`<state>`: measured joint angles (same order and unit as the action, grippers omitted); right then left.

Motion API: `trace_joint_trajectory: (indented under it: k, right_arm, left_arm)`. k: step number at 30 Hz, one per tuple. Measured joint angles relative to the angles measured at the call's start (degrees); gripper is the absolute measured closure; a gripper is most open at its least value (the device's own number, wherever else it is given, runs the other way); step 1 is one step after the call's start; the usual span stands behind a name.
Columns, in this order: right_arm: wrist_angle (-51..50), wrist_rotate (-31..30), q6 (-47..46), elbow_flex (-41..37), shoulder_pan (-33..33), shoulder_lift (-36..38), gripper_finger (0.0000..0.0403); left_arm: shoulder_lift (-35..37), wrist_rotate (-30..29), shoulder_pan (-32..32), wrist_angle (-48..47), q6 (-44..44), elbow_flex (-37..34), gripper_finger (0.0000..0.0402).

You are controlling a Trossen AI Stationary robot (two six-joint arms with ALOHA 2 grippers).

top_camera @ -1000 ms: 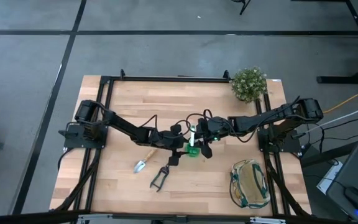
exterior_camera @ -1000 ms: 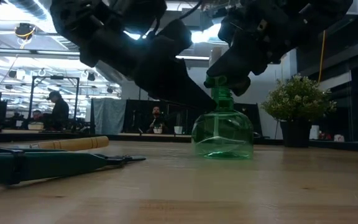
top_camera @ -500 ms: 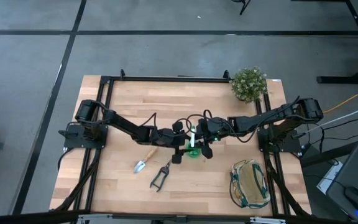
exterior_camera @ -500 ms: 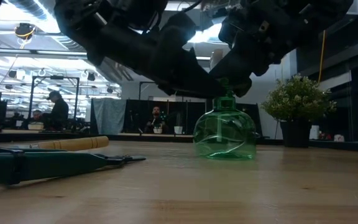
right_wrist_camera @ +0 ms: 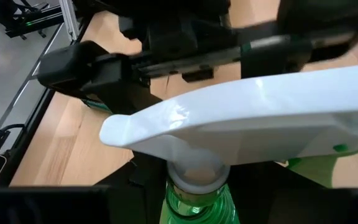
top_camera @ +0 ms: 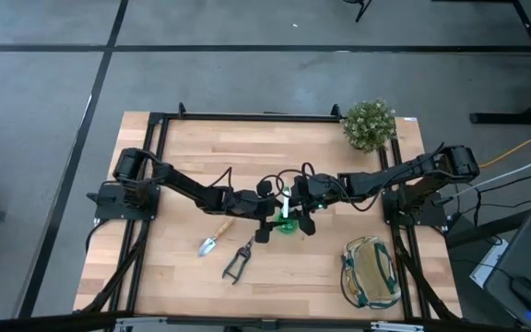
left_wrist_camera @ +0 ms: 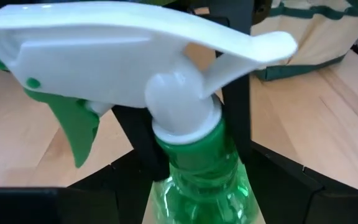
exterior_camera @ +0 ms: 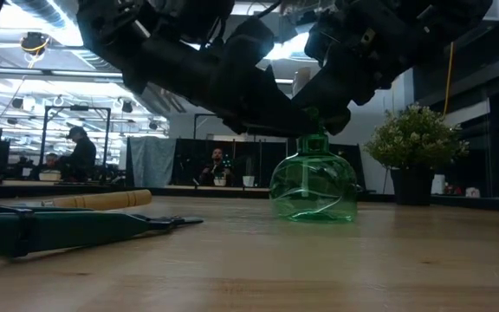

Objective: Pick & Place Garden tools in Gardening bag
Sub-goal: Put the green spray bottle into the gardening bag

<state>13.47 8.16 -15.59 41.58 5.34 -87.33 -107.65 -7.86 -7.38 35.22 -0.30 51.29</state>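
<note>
Beyond table (exterior_camera: 258,260), only low view shows people (exterior_camera: 81,154).

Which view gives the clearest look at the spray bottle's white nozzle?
The right wrist view: the white nozzle fills the frame above the green neck. The left wrist view shows it equally near, from the opposite side. The high view shows only a small sliver between the two arms; in the low view the arms hide it.

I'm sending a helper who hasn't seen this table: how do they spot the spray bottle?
Look to the middle of the wooden table, where both arms meet. The spray bottle stands upright there. It alone is clear green with a white nozzle; the trowel and shears lie flat nearby.
</note>
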Motion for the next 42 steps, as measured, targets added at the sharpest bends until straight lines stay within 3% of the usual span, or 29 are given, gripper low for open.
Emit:
trace_joint_trajectory:
  k: [4, 13, 23, 42]
  right_arm:
    - [0.0, 0.0, -0.04, 0.0, 0.02, 0.0, 0.0254]
    - [0.05, -0.02, -0.49, 0.0, 0.0, -0.03, 0.0254]
    - [0.07, 0.23, -0.64, 0.0, 0.02, -0.03, 0.0254]
    - [-5.34, -0.68, -1.12, 0.03, 0.92, 3.97, 0.0254]
  left_arm:
    - [-2.84, 1.69, -0.02, 4.36, 0.02, 0.04, 0.0164]
    - [-3.21, 0.92, -0.07, 4.56, 0.38, 0.04, 0.0168]
    - [-3.46, 1.42, 0.01, 4.38, -1.55, 0.07, 0.025]
    - [-0.82, 2.01, 0.91, -4.36, -3.15, 0.03, 0.0252]
